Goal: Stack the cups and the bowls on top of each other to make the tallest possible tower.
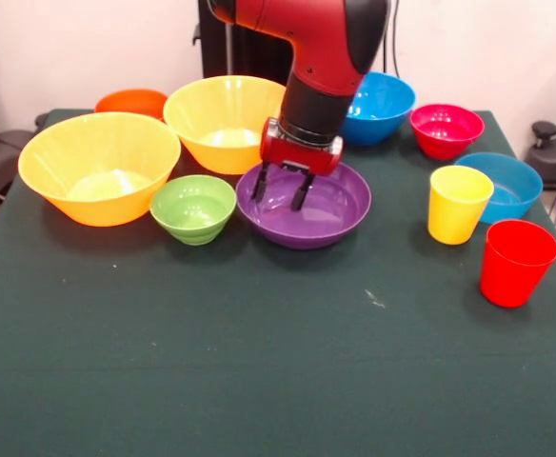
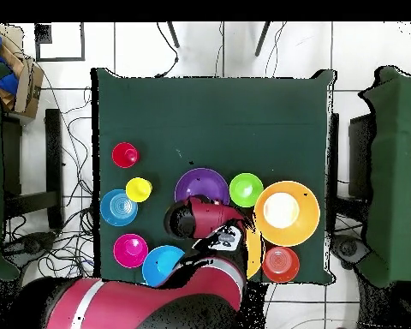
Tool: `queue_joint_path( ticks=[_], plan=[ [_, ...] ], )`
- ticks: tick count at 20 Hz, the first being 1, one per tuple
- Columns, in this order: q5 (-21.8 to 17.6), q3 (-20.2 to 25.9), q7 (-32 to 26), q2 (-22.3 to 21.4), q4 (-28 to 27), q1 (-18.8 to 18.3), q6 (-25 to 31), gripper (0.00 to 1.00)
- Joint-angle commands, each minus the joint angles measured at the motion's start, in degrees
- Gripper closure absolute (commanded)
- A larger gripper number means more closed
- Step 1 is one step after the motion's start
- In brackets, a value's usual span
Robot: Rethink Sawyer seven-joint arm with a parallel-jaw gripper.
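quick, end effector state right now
End effector: open, holding nothing, fingers spread over the purple bowl.

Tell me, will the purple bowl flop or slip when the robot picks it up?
The purple bowl looks like stiff, glossy plastic, so it should probably keep its shape rather than flop. That shine suggests it could slip between the open gripper fingers. It is wide and shallow, so a pinch on one rim may let it tilt.
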Motion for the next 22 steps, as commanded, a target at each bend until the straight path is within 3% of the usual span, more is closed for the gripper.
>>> queue_joint_path(
  ticks=[1, 22],
  plan=[
    [7.5, 8.6, 11.7, 12.6, -12.8, 0.1, -4.6, 0.0],
    [17.6, 6.5, 13.2, 16.5, -17.6, 3.8, -6.2, 0.0]
  ],
)
